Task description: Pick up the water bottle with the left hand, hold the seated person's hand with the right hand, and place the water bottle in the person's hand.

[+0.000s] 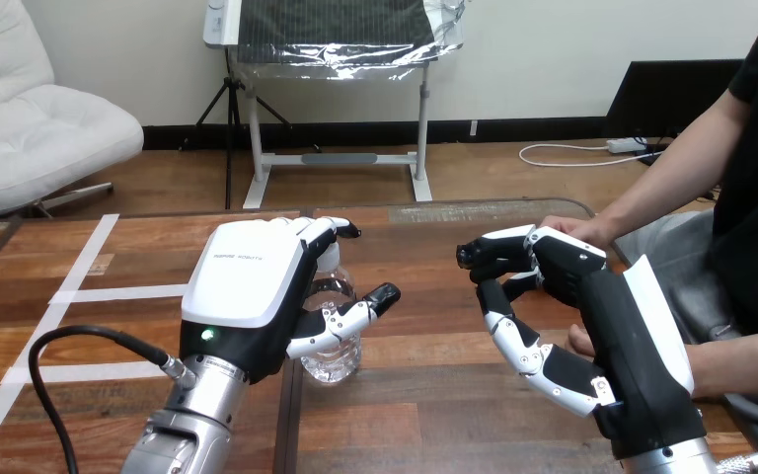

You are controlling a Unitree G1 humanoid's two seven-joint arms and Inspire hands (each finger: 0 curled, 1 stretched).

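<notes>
On the near left of the wooden table [434,405] stands the clear water bottle [332,348], upright, with the robot's left hand [247,286] brought in around it from the near side. Its fingers [328,231] reach past the far side of the bottle and its thumb [355,316] crosses the near side. The thumb looks fairly straight and the fingers are partly bent, so the bottle sits in the gap between them rather than in a closed grip. That placement suits a side grasp: the hand only has to close before lifting. The bottle's base rests on the table, so I judge the pick not yet made.

Well to the right, the right hand [592,306] is held up on edge with its back toward the person. Whether it grips anything I cannot tell. One of the person's hands [570,229] rests just beyond it at the far side, touching or nearly so. A nearer forearm [740,363] runs in from the right edge and passes behind the robot's palm. The right hand seems posted there to steady the receiving hand, but no hold on it is visible, and bottle and person are well apart.
</notes>
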